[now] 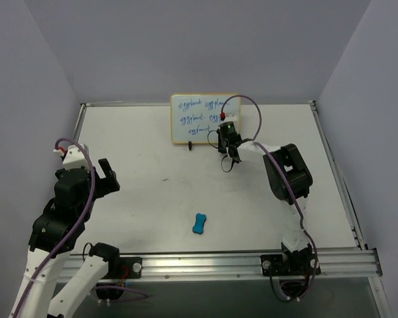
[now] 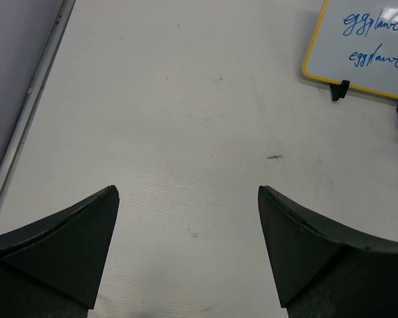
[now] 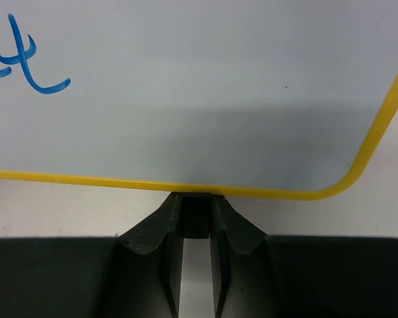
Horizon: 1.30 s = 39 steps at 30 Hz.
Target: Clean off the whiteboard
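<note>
At the near edge of the white table (image 1: pixel 146 199), 2 arms rise from a metal rail (image 1: pixel 239 262). A small blue eraser (image 1: pixel 199 223) lies flat on the tabletop just beyond the rail, near the middle, well apart from both grippers.

On the left, the left gripper (image 1: pixel 108 177) hangs above bare tabletop with its fingers spread wide and nothing between them. Its wrist view shows the 2 dark fingertips well apart (image 2: pixel 186 192) over the empty white surface, with the whiteboard (image 2: pixel 368 46) off at the upper right.

The right arm reaches across to the far middle of the table, where the whiteboard (image 1: pixel 205 118) stands on small black feet, its yellow-framed face covered with 3 rows of blue handwriting (image 1: pixel 198 111). One foot (image 2: pixel 340 89) shows free at the board's lower edge.

The right gripper (image 1: pixel 224 143) meets that lower edge near the right corner. Its wrist view shows its fingers drawn close (image 3: pixel 196 215) and clamped on either side of a black foot (image 3: pixel 196 224) directly under the yellow frame (image 3: pixel 265 191). The rounded lower-right corner curves away to the right, and a few blue strokes sit at the upper left of the white face (image 3: pixel 205 86).
</note>
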Motion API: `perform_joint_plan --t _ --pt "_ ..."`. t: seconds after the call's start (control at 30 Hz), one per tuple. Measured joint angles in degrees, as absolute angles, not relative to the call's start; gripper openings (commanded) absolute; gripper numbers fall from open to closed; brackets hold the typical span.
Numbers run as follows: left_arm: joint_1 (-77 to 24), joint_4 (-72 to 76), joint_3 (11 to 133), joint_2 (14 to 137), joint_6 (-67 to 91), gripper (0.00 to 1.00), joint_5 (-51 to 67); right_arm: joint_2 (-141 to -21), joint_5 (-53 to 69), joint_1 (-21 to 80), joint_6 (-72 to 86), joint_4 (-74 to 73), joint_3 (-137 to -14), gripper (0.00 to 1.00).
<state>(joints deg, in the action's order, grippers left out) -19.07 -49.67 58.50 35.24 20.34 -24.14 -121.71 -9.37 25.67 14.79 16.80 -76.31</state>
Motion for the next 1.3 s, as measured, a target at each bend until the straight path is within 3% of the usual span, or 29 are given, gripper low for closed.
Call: perform_joint_plan --t 0.3,0.37,0.4,0.57,0.67,0.83,1.3 --pt "-16.73 -40.58 58.54 43.92 21.19 0.94 -11.03 -112.36 -9.82 27.29 16.51 18.96 -62.76 0.03" --pt "-13.74 -35.79 58.85 47.72 22.59 0.94 -5.19 -111.39 -9.74 27.4 16.82 19.16 -61.43 0.38" --pt "-11.46 -33.15 59.2 50.15 23.46 0.94 -1.52 -110.83 -9.65 27.44 17.17 19.09 -60.77 0.5" --pt "-2.63 -15.53 63.37 69.93 28.21 0.94 15.77 -108.77 -8.36 27.68 17.58 16.71 -59.72 0.62" --pt "1.17 -4.73 66.81 84.62 30.44 0.94 24.62 -105.6 -7.66 27.92 17.96 15.49 -57.71 0.64" --pt "1.06 -2.55 77.06 103.09 27.27 0.94 31.75 -95.77 -7.16 28.23 18.2 12.45 -54.02 0.74" --pt "-2.26 9.96 97.25 131.07 22.26 0.94 56.77 -59.27 0.36 31.31 19.2 0.86 -45.6 0.76"
